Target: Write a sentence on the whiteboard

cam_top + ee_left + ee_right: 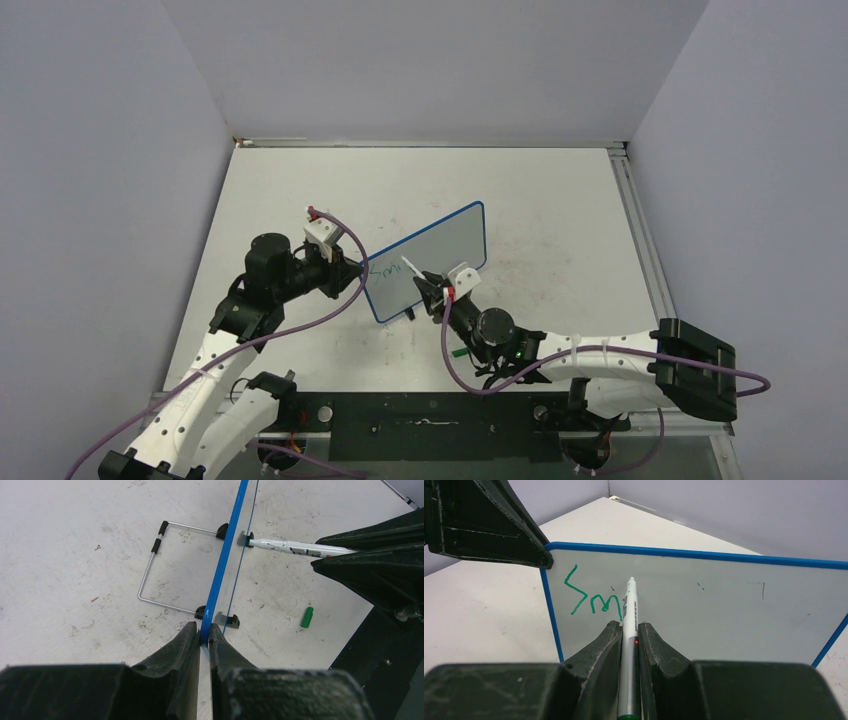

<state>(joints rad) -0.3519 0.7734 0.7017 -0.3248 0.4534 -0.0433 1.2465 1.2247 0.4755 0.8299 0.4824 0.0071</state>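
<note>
Holding the whiteboard (440, 250) by its left edge w/ the left gripper (204, 630); jaws nipped tight on the blue frame, board propped near upright on its wire stand (150, 575) mid-table. Right gripper (629, 627) is clamped on the marker (629, 605); pen's long axis runs straight out from the jaws, roughly square to the board face, tip at the surface just right of the green letters of the sentence (589, 597), approx "Sm"; looks like contact, can't swear to it. My read: writing barely begun; next strokes must travel rightward, away from the left gripper. Room that way is good; face is bare to the far blue edge bar a few dark specks. No room leftward, since the left fingers sit close beside the first letter; pushing hard along the pen axis could tip the board back. Green cap (307, 616) lies on the table (60, 555) on the pen's side, apart from both grippers.
</note>
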